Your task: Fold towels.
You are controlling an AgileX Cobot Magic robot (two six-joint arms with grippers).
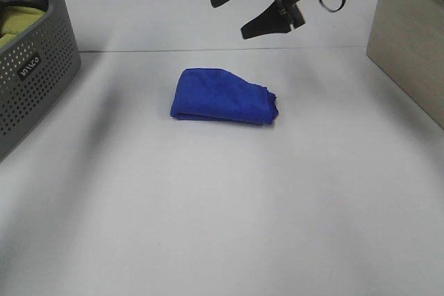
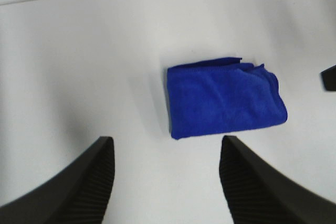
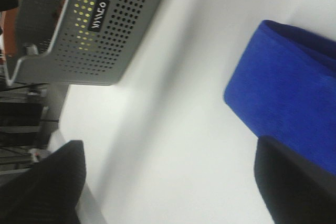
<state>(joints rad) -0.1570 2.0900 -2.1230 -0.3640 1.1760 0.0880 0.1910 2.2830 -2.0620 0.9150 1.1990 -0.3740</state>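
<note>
Exterior high: folded blue towel [image 1: 223, 96] mid-table [image 1: 222, 227], nearer far edge; grey basket [image 1: 31, 81] at left edge; left gripper [image 2: 165, 179] and right gripper [image 1: 258, 6] raised, spread wide, holding nothing

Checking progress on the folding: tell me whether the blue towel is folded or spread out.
Folded. The blue towel lies as a compact, layered bundle on the table, with neither gripper touching it.

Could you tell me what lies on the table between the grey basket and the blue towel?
Nothing: in the exterior high view, only bare white table separates the grey basket from the blue towel.
</note>
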